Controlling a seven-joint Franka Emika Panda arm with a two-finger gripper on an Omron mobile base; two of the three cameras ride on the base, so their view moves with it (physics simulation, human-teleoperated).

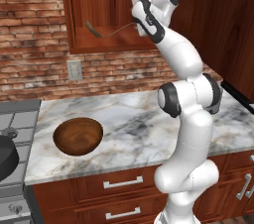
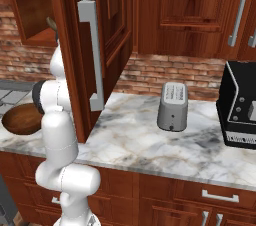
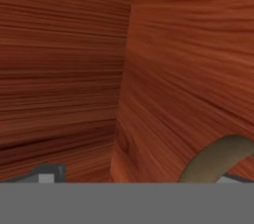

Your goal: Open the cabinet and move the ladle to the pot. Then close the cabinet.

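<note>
Ladle [image 1: 106, 32] handle is lying beside my gripper [image 3: 134, 178] (jaws standing wide); I am needing to straddle it squarely inside the cabinet [image 1: 94, 44].

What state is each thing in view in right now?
Reddish-brown wooden wall cabinet: door swung open.
Thin grey-brown metal ladle: lying on the cabinet shelf, not gripped.
Dark round pot: on the stove, no ladle in it.
End effector: open, inside the cabinet by the ladle handle.
Brown wooden bowl: upright, empty.
Grey toaster: upright on the counter.
</note>
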